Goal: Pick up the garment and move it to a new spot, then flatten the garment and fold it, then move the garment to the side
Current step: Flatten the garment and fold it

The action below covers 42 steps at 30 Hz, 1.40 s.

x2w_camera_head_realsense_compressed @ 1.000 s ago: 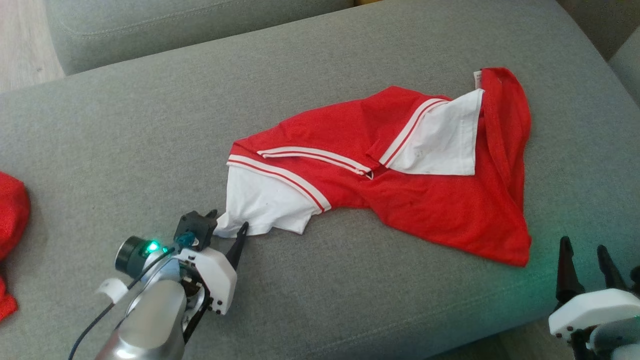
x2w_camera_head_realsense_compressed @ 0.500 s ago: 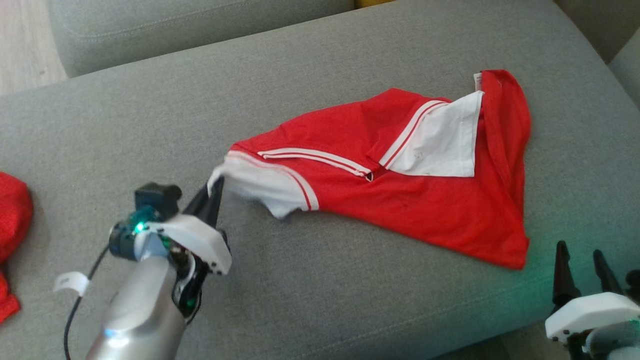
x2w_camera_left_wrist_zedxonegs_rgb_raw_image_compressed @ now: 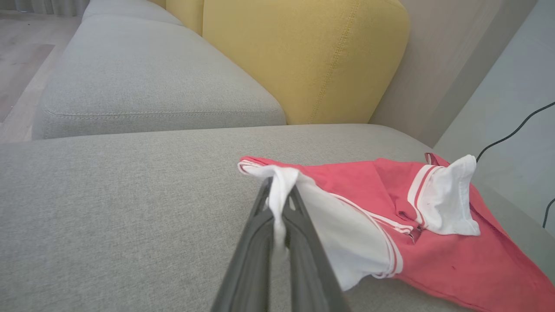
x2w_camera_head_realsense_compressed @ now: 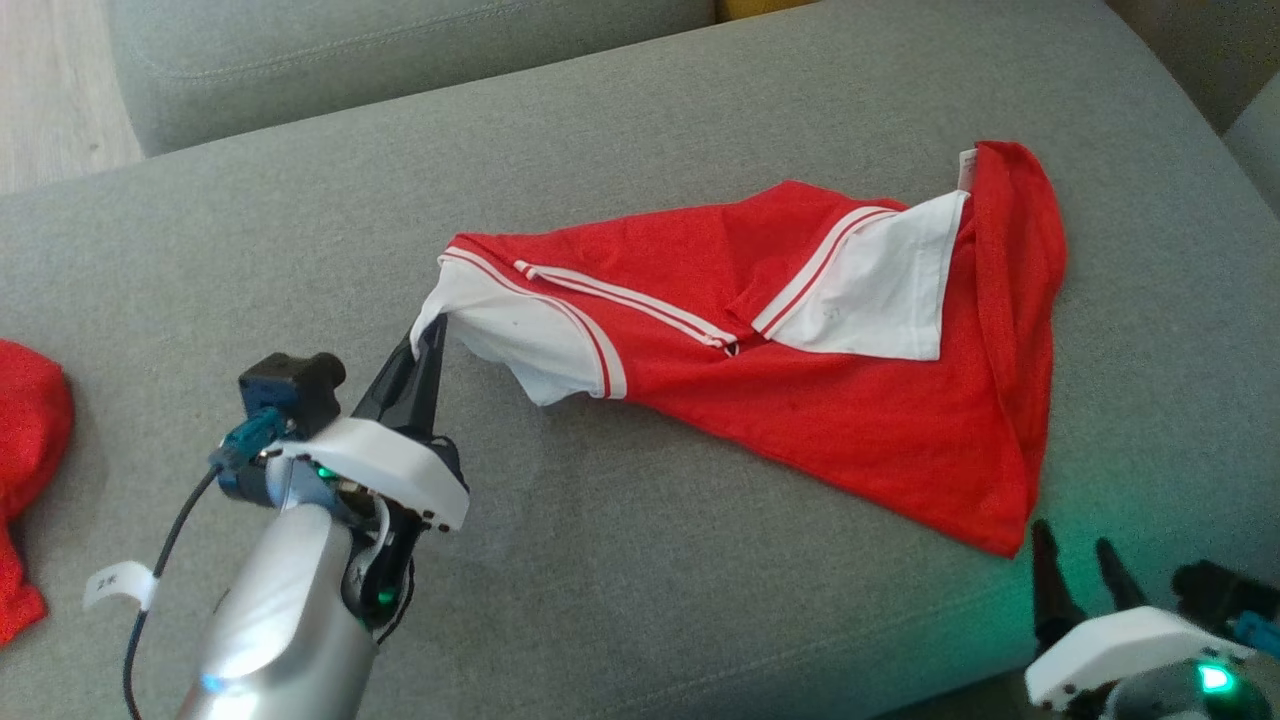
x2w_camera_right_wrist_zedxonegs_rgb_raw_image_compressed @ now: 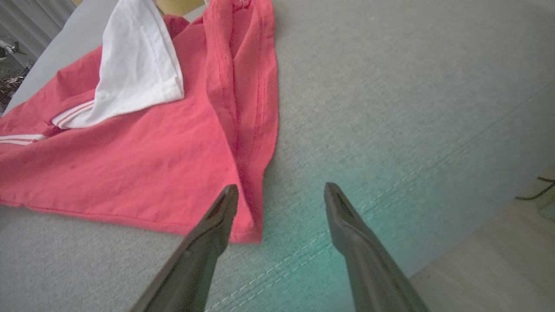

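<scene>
Two claws are in our head view, and both work now. Our left claw [x2w_camera_head_realsense_compressed: 428,335] is pressed together on the white sleeve [x2w_camera_head_realsense_compressed: 520,345] of the garment [x2w_camera_head_realsense_compressed: 800,400], and in the left wrist view we see a fold of this white cloth pinched between the two dark fingers [x2w_camera_left_wrist_zedxonegs_rgb_raw_image_compressed: 256,242]. This is new: in the picture of one second ago the same claw stands spread and low at the sleeve edge on the grey seat [x2w_camera_head_realsense_compressed: 300,220], and now it is closed and raised, and the sleeve corner is lifted off the seat with it. The rest of the garment, red with white stripes and a second white sleeve [x2w_camera_head_realsense_compressed: 870,300], lies on the seat and is pulled a little toward the held corner; its near right corner keeps almost the same place. Our right claw [x2w_camera_head_realsense_compressed: 1075,555] is spread, with nothing between its fingers, and it hovers just beside that near right corner, closer than one second ago, though the head camera shifts too, so we are not sure

We judge that the grasp is made, so the first step, to pick up and move the garment, can begin. With one corner held the cloth will probably drag crumpled; the right claw may help
</scene>
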### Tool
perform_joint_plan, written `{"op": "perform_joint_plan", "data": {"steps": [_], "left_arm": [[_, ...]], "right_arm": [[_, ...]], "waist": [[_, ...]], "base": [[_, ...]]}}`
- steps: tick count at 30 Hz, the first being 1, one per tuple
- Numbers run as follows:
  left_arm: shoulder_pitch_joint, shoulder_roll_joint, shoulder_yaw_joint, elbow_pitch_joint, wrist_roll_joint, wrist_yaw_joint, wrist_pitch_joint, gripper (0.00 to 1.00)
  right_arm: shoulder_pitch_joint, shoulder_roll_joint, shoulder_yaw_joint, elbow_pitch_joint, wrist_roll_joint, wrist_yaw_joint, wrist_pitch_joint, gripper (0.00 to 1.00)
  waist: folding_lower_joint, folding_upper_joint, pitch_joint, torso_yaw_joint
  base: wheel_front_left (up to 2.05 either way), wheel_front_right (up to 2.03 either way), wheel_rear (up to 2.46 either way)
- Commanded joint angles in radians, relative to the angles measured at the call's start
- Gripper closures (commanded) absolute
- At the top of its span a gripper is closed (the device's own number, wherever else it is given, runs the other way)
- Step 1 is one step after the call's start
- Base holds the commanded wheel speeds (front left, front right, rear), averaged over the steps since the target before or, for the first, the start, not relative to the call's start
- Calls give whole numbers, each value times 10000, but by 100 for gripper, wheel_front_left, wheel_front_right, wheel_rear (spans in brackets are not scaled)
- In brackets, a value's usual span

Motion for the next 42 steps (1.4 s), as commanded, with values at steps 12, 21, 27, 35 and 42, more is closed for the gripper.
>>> {"op": "perform_joint_plan", "data": {"steps": [12,21,27,35,42], "left_arm": [[-142,298,218,-825,-76,206,133,100],[-128,394,154,-1014,-118,270,213,100],[-126,451,215,-1075,-205,340,184,100],[5,390,736,-1431,-854,418,92,100],[-144,203,1423,-2471,-2061,339,485,100]], "right_arm": [[-1183,-124,1136,1514,849,-7,-235,0],[-1808,-124,1501,2737,1122,-7,-358,100],[-1960,-124,1646,2465,1008,-7,-641,100],[-2255,-220,1684,282,131,-7,-243,100],[-2799,-868,1983,-2256,276,-7,901,100]], "waist": [[0,-1,45,144],[0,-1,132,292],[0,-1,47,361],[0,-1,-458,358],[0,-1,-944,463]], "base": [[0,0,0],[0,0,0],[0,0,0],[0,0,0],[0,0,0]]}}
